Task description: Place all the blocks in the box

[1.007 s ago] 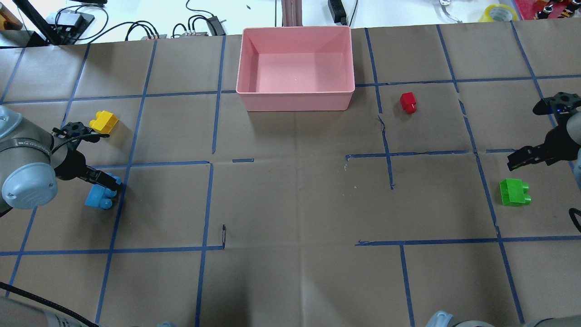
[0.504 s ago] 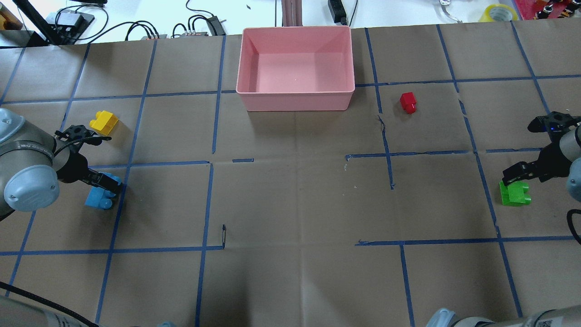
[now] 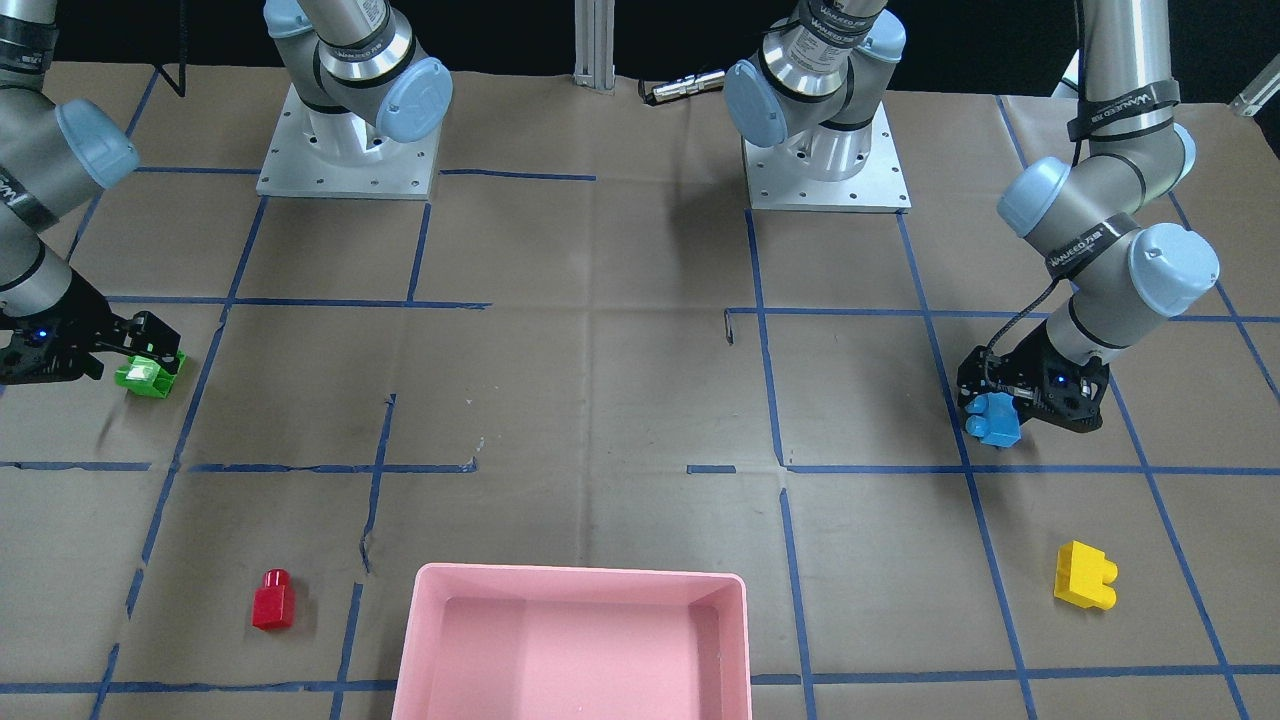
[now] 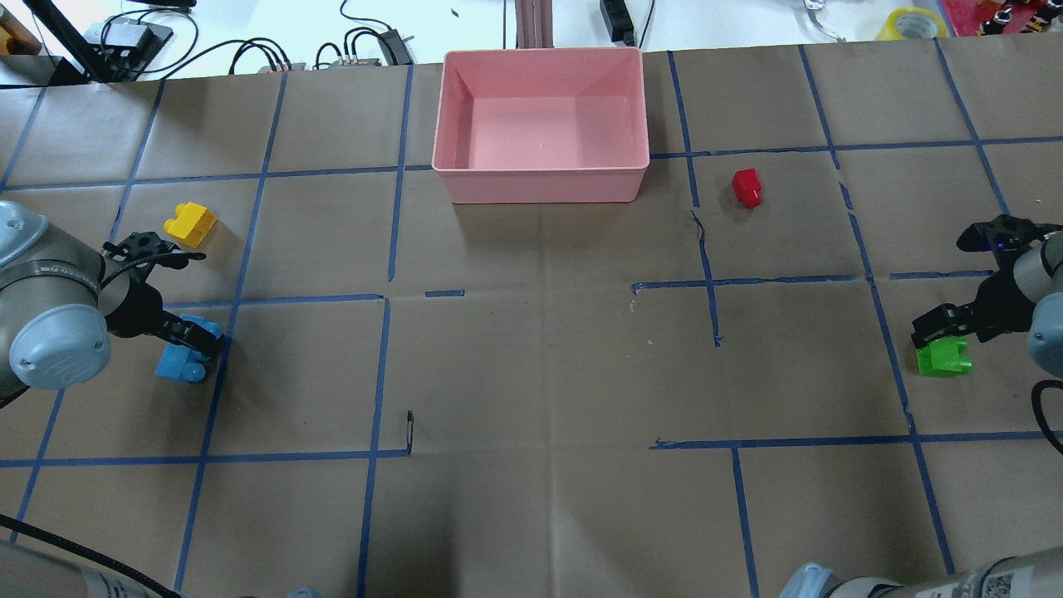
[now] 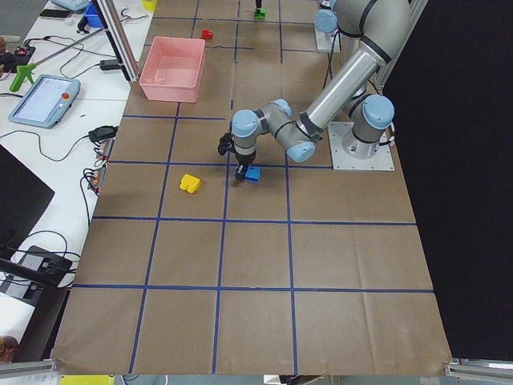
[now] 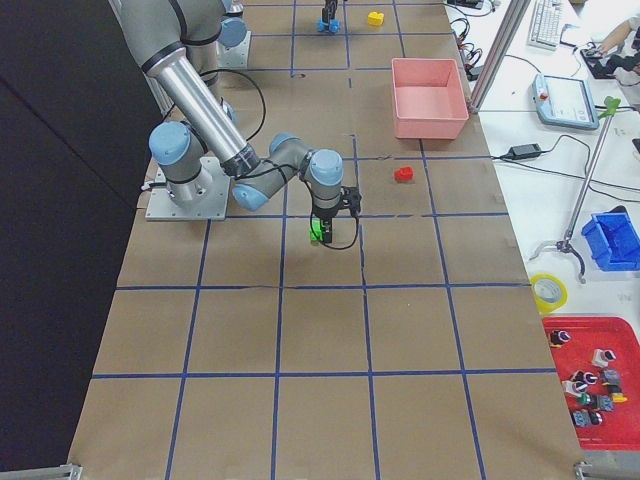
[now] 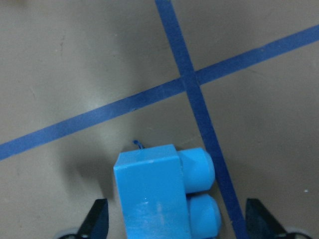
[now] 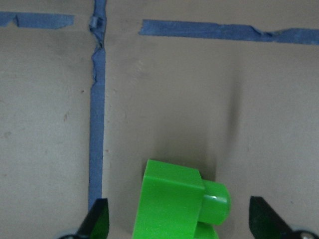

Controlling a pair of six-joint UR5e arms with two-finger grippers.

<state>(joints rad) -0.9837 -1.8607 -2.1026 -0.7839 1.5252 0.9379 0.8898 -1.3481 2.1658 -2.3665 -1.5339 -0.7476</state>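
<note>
The light blue block (image 4: 177, 364) lies at the table's left, and my left gripper (image 4: 202, 339) is low over it. In the left wrist view this blue block (image 7: 153, 191) sits between the two spread fingers (image 7: 97, 219), so that gripper is open. On the right, my right gripper (image 4: 937, 325) hangs open over the green block (image 4: 943, 360). Seen from the right wrist, the green block (image 8: 172, 204) is between its fingers (image 8: 98, 219). The yellow block (image 4: 190, 223) and the red block (image 4: 747, 187) lie free on the table. The pink box (image 4: 540, 171) holds nothing.
Brown paper with a blue tape grid covers the table. Cables and power bricks (image 4: 357, 46) lie beyond the far edge behind the box. The two arm bases (image 3: 345, 150) stand on the robot's side.
My right gripper has moved in and down over the green block. The left gripper has sunk slightly over the blue block. No block has moved.
</note>
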